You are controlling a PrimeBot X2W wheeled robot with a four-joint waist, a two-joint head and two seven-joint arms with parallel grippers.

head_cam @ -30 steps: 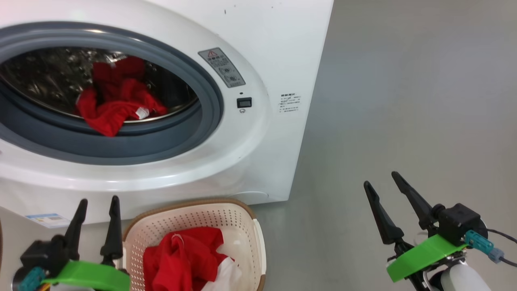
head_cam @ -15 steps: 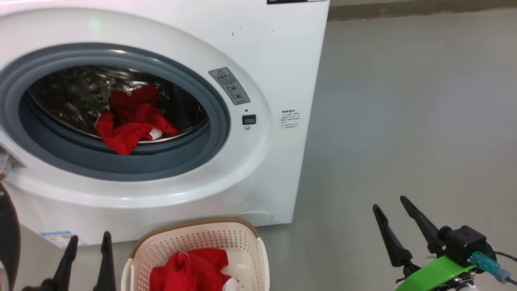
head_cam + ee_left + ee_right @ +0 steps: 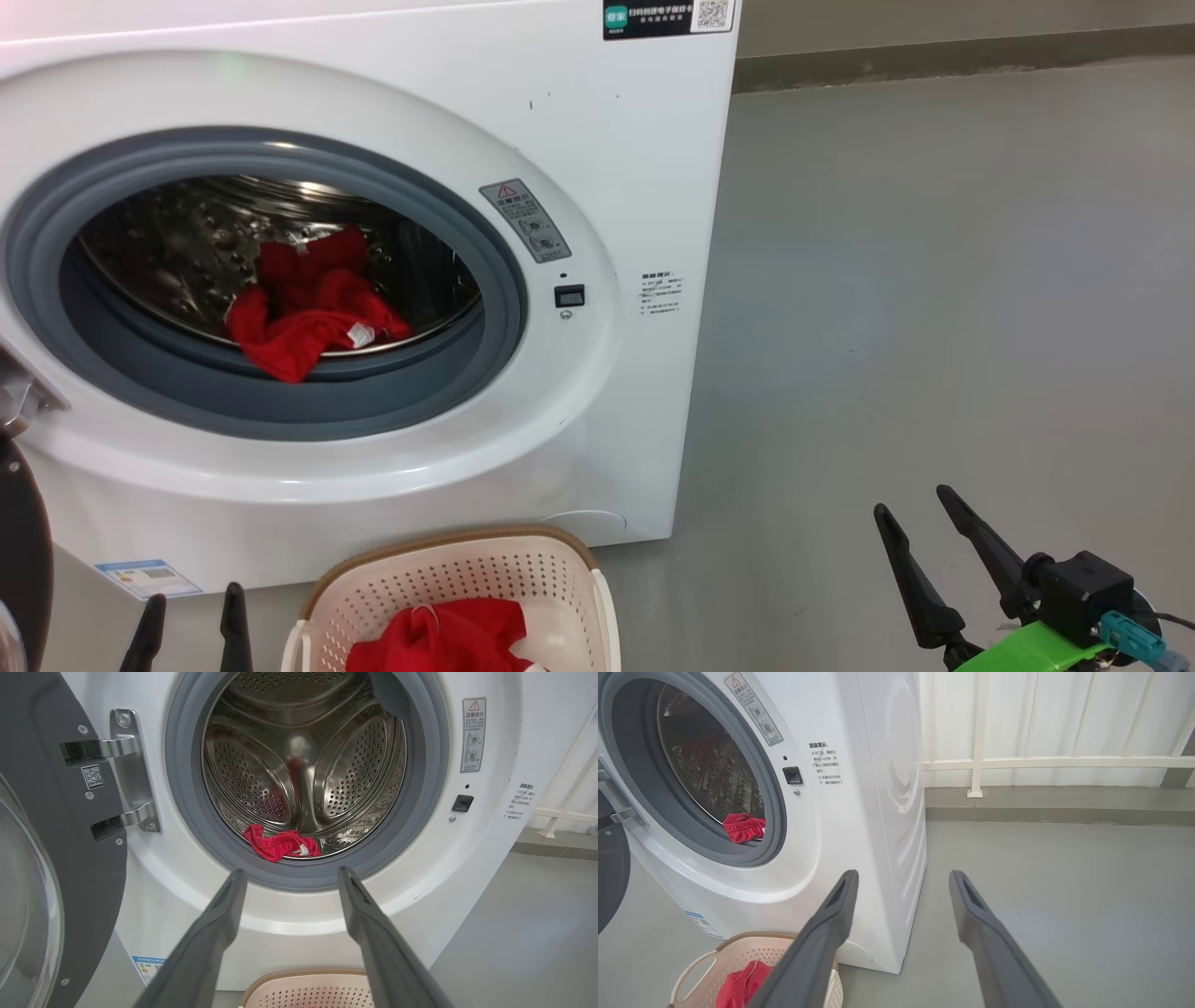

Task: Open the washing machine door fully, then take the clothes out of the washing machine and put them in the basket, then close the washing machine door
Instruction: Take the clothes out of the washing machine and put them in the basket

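The left end effector point(image 3: 192, 594), beside the basket point(image 3: 448, 546), and the right end effector point(image 3: 910, 499) both gape wide and empty. Some red clothes point(image 3: 439, 635) lie in the basket. Beyond, more lie just inside the grey rubber ring point(image 3: 504, 280) of the washing machine point(image 3: 607, 140), with the washing machine door point(image 3: 70, 858) swung open. A shallow pinch could drop fabric short of the basket, and a careless reach could snag the ring.

Smooth grey floor point(image 3: 1064, 882), white railing point(image 3: 1064, 761), pale panelled wall point(image 3: 1041, 714)

— Head view?
— High, looking down at the big white front-loading washing machine point(image 3: 616, 168), upper left of frame.
— Wrists?
— Lower, nearer: left faces its perforated steel drum point(image 3: 303, 765) squarely, right obliquely. All share that opening.
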